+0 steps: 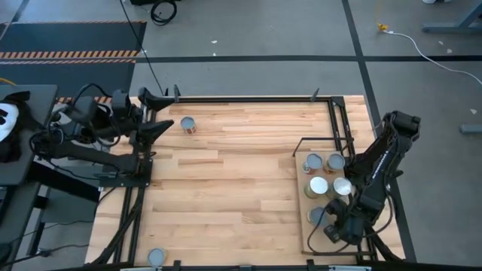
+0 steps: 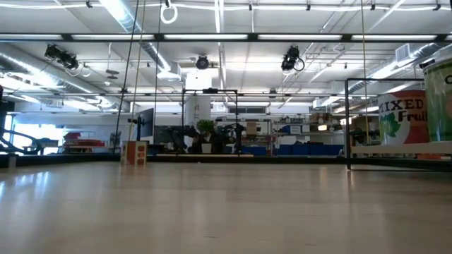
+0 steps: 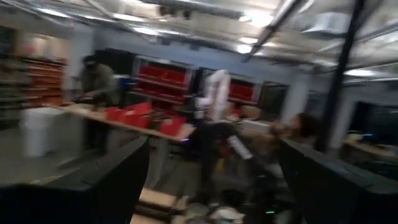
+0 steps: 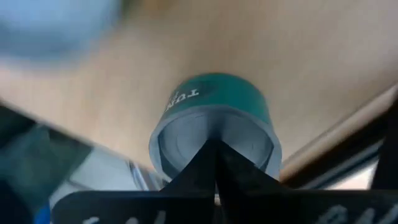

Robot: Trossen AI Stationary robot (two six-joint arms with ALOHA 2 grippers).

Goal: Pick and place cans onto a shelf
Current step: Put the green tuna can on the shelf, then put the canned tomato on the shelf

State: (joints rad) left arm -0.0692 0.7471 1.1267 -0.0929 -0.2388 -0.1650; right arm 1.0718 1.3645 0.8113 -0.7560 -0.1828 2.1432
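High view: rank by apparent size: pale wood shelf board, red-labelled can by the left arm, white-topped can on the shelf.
1. Pale wood shelf board: largest by far.
2. Red-labelled silver-topped can and round white-topped can: the white-topped one looks larger.

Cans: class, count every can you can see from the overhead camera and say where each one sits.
7: five on the shelf, one on the tabletop at the far side, one at the near edge. The right arm may hide others.
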